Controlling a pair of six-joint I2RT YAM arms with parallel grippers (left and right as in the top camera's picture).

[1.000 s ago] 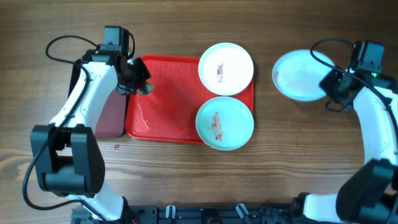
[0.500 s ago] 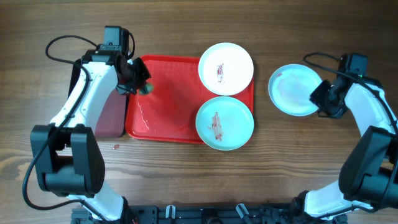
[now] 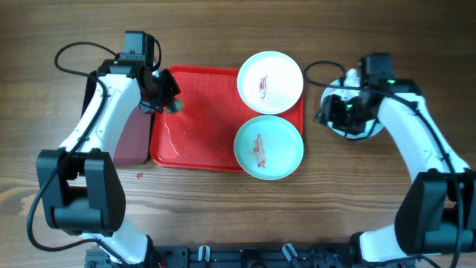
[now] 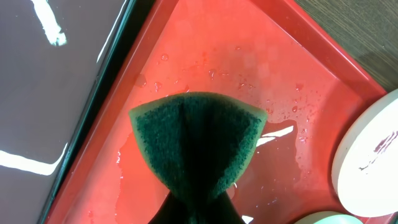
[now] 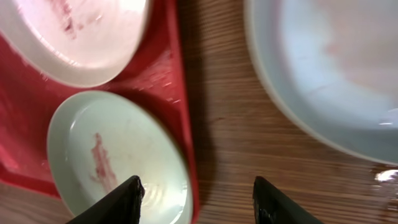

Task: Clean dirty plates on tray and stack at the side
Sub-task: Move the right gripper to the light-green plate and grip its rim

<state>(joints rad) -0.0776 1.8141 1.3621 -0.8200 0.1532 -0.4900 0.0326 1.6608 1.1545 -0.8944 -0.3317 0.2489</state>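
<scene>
Two plates are waiting dirty on the tray; one is lying off it.
Left fingers are pinching a green sponge over the tray's far-left corner. White plate is sitting at the far-right corner and blue-green plate at the near-right, both showing red smears. Third plate is resting on the counter beside the tray's right edge. Right fingers are hanging wide and empty over that gap. Judgement: fetching the next dirty plate; next move needs a rim grasp.
</scene>
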